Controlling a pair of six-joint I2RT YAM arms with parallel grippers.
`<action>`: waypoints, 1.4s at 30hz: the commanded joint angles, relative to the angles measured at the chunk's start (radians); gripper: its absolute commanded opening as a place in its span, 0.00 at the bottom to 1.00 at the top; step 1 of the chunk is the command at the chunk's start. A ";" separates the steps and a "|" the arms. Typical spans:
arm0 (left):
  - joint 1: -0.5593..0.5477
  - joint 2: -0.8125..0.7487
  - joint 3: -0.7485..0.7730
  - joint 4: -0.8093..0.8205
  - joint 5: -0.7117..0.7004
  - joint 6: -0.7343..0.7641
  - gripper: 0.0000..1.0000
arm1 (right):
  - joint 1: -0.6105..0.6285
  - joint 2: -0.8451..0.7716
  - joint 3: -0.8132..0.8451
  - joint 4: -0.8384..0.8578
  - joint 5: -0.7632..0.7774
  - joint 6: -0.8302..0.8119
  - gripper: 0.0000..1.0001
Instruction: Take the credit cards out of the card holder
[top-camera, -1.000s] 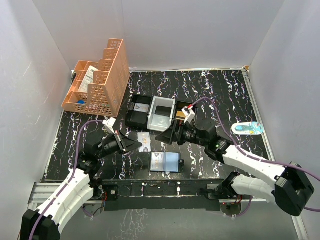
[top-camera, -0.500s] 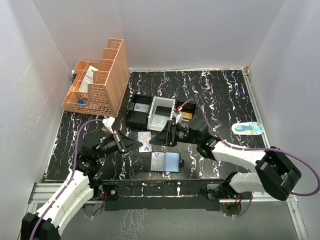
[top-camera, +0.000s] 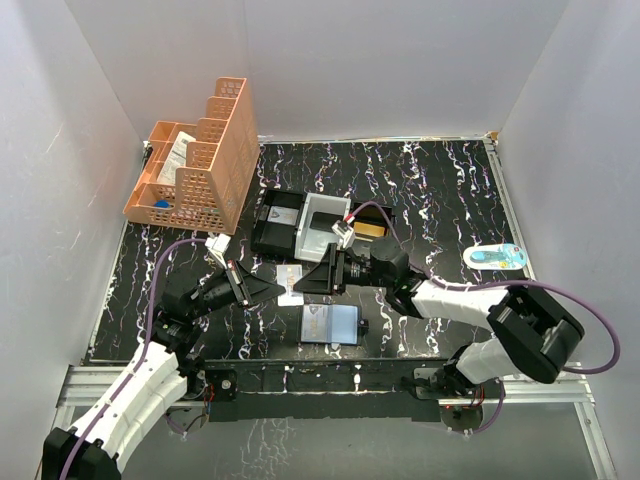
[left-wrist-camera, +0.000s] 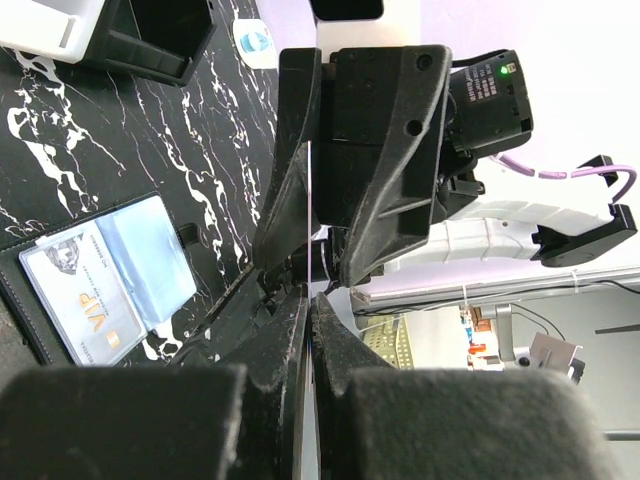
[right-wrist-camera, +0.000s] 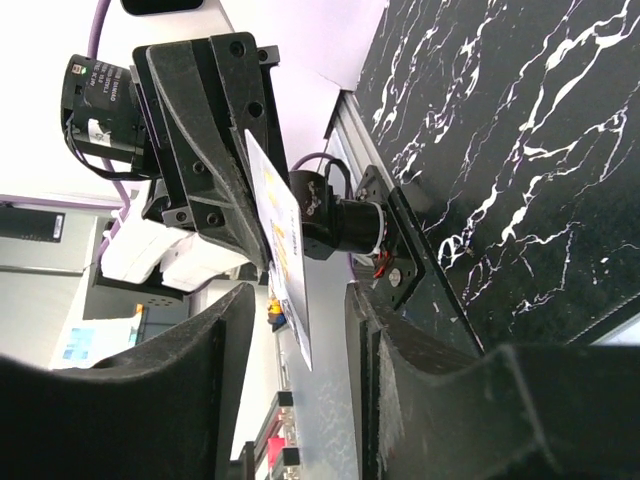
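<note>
Where the two arms meet above the near middle of the counter (top-camera: 440, 190), the left end effector (top-camera: 277, 288) is clenched on a credit card (right-wrist-camera: 276, 232), pinching one end so the card is held flat, clear of the surface. Right end effector (right-wrist-camera: 298, 300) faces it head-on: its two fingers (right-wrist-camera: 205, 390) straddle the card's free end with a gap showing on each side, so it is released, nothing grasped. Left wrist view shows the card only as a thin pale line between the shut fingers. Card holder (top-camera: 331, 323) lies flat and open on the counter, just nearer the arm bases than the meeting point, touched by neither arm; small black tab at its right edge. One panel holds a pale card lettered VIP (left-wrist-camera: 85, 300) under a clear pocket. Black-and-white tray (top-camera: 305, 225) sits just beyond the arms; orange basket (top-camera: 200, 165) at the far left corner; blue-and-white oval item (top-camera: 495, 257) well off to the right.
</note>
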 joint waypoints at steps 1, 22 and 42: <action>0.005 -0.007 0.020 0.030 0.044 -0.011 0.00 | 0.013 0.037 0.045 0.137 -0.044 0.048 0.37; 0.005 -0.007 0.018 0.035 0.067 -0.015 0.00 | 0.028 0.089 0.040 0.285 -0.035 0.124 0.17; 0.005 0.002 -0.034 0.189 0.115 -0.097 0.00 | 0.027 0.084 0.042 0.321 0.000 0.135 0.20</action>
